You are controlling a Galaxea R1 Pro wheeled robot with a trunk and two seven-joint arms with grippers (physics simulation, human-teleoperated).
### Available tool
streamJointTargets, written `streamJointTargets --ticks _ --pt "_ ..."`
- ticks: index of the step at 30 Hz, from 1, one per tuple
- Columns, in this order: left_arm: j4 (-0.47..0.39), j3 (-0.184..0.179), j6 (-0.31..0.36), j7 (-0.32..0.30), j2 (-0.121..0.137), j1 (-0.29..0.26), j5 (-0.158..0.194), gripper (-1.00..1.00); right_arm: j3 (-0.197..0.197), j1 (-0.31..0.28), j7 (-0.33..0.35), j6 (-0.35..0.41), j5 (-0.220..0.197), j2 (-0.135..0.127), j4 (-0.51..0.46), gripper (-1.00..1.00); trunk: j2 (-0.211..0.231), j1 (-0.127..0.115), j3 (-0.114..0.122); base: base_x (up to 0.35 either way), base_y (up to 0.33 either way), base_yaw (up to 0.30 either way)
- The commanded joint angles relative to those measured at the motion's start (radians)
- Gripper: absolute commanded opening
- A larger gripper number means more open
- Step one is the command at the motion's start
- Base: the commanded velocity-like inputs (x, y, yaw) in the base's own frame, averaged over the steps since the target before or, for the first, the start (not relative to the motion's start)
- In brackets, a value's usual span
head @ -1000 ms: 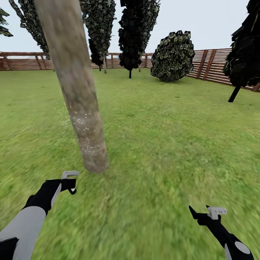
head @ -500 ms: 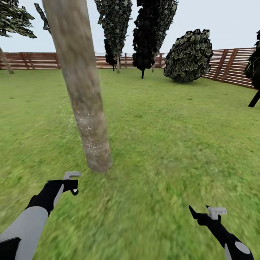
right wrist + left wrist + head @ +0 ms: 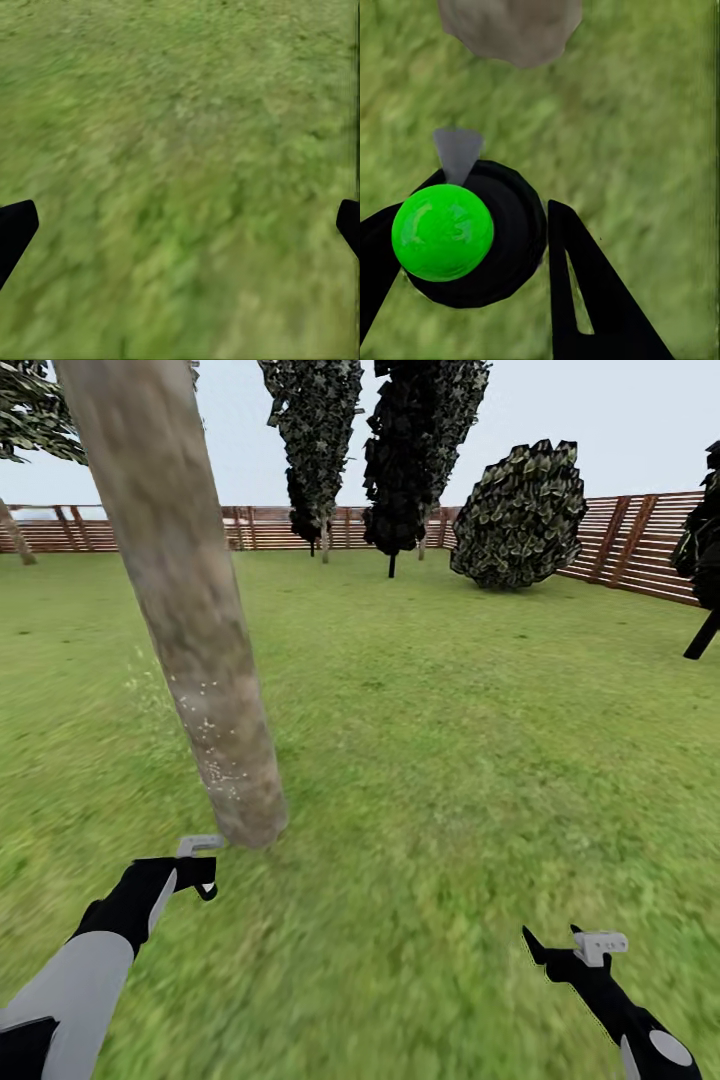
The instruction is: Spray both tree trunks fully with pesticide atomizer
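Atomizer [image 3: 465,240], small, likely light, rigid, sits clamped in left tool [image 3: 197,865] at its round dark body, the natural hold; nozzle toward trunk [image 3: 190,630] base, white specks [image 3: 210,745] on bark. Right tool [image 3: 575,950] spread wide, empty, above grass [image 3: 450,760].

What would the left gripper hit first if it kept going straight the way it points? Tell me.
Probably the foot of the tree trunk. The left gripper, shut on the pesticide atomizer, aims at the trunk's base, with grass between them; depth is unclear.
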Motion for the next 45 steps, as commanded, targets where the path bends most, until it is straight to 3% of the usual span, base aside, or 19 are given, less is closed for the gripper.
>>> streamJointTargets --ticks 1,45 --pt "-0.002 0.006 0.005 -0.009 -0.001 -0.001 -0.011 -1.00 -0.004 -0.001 0.004 -0.011 0.011 0.000 0.002 1.00 0.000 0.000 -0.001 0.132 -0.269 0.000" --pt "0.003 0.006 0.005 -0.009 -0.002 -0.001 -0.006 -1.00 -0.004 -0.001 0.004 -0.015 0.011 0.000 0.004 1.00 0.000 0.000 0.022 0.119 -0.269 0.161"
